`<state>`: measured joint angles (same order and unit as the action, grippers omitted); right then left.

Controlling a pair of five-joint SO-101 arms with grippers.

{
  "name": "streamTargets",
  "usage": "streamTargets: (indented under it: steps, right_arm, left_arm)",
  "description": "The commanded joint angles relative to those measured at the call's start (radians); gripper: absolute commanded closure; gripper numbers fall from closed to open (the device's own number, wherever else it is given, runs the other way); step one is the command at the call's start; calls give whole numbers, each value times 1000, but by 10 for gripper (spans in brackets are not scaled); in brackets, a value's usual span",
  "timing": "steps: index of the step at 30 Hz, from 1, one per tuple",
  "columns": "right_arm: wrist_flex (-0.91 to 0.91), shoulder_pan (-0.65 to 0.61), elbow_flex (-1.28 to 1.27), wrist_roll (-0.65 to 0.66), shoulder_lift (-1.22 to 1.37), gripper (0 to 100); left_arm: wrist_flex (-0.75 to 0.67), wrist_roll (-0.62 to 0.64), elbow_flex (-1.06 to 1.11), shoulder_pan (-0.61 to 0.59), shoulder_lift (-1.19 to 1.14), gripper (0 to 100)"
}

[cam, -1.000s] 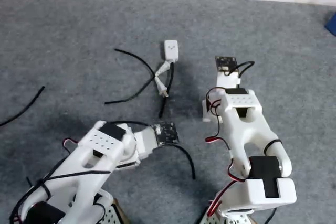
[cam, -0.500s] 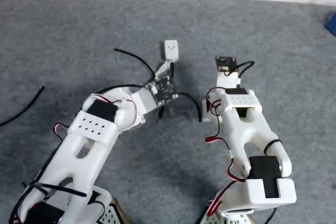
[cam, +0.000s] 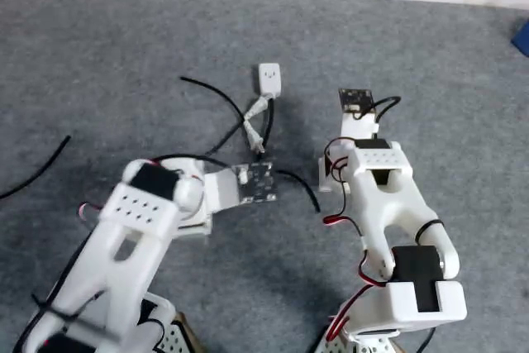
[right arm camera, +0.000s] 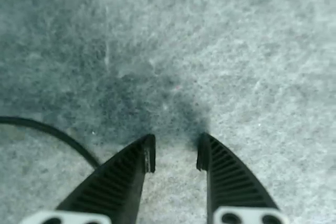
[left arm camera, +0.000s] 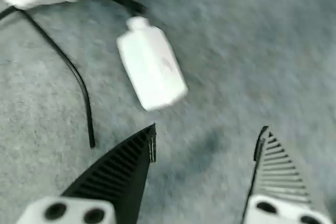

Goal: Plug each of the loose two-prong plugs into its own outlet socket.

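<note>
Where the right arm (cam: 388,204) lies stretched toward the far edge of the grey table (cam: 124,55), it half hides a white piece (cam: 323,173) I cannot identify. The left arm (cam: 140,221) is bent toward the table's middle. Its tool (left arm camera: 206,145) has its fingers wide apart and empty, just short of a white block (left arm camera: 152,69); socket or plug, I cannot tell. The right tool (right arm camera: 176,153) points at bare table, fingers narrowly apart. Near the far edge lies the outlet socket (cam: 269,78), with a white plug (cam: 252,126) just beside it, among black cords (cam: 211,97).
</note>
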<state>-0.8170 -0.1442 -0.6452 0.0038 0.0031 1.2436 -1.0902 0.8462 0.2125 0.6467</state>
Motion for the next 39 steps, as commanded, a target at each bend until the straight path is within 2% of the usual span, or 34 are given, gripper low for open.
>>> streamTargets:
  steps: [1, 3, 5, 8, 11, 12, 17, 21, 23, 25, 30, 34, 39]
  right_arm:
    - [12, 5, 36, 11, -2, 847]
    - [12, 4, 36, 11, -2, 847]
    - [7, 2, 38, 11, -5, 847]
    - [-18, -61, 108, 11, -2, 847]
    - [-151, -174, 260, 11, 25, 844]
    - [-205, -214, 325, 8, 45, 844]
    - [-441, -374, 667, -12, 176, 844]
    - [-570, -430, 875, -98, 249, 844]
    - [-555, -433, 877, -133, 274, 844]
    - [-456, -432, 823, -143, 295, 844]
    - [-260, -473, 667, -153, 302, 844]
    - [-257, -533, 639, -195, 300, 844]
    - [-335, -582, 625, -196, 300, 844]
  left_arm:
    - [8, 5, -28, -62, 142, 703]
    - [-32, 110, -28, -99, 208, 703]
    - [-55, 273, -22, -136, 257, 703]
    - [-43, 624, 5, -188, 282, 702]
    - [-46, 961, 58, -251, 278, 702]
    - [-49, 1036, 81, -257, 278, 702]
    - [-130, 1013, 127, -375, 278, 702]
    - [-292, 1014, 263, -421, 278, 702]
    - [-364, 1059, 308, -478, 278, 702]
    - [-377, 1079, 315, -515, 278, 702]
    - [-376, 1079, 320, -489, 278, 702]
    - [-381, 1079, 329, -484, 277, 702]
    - [-381, 1077, 329, -484, 277, 702]
